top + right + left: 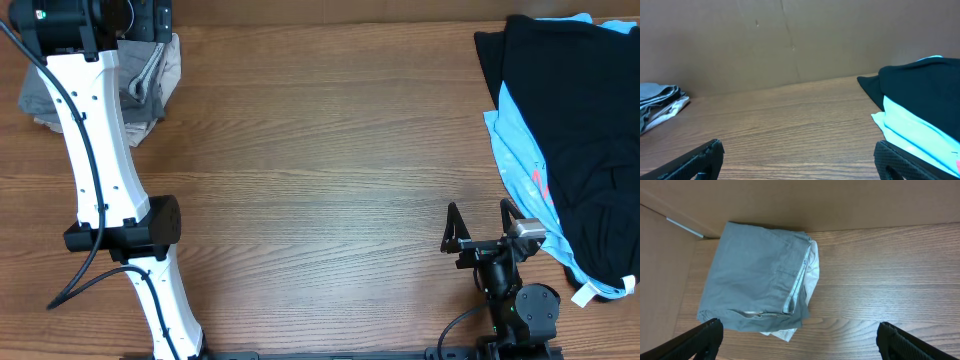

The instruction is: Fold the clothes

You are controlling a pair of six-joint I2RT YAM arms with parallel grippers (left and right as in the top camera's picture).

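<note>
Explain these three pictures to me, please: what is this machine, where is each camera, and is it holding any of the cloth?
These are two robot arms at a wooden table, each ending in a two-finger gripper. One picture looks down from above; the other two come from cameras on the wrists, so the dark shapes at their bottom corners are the fingers. The left gripper hangs open over the folded grey shorts in the table's far corner. The right gripper rests open near the pile of black and light-blue garments waiting at the other side. Neither holds anything.
</note>
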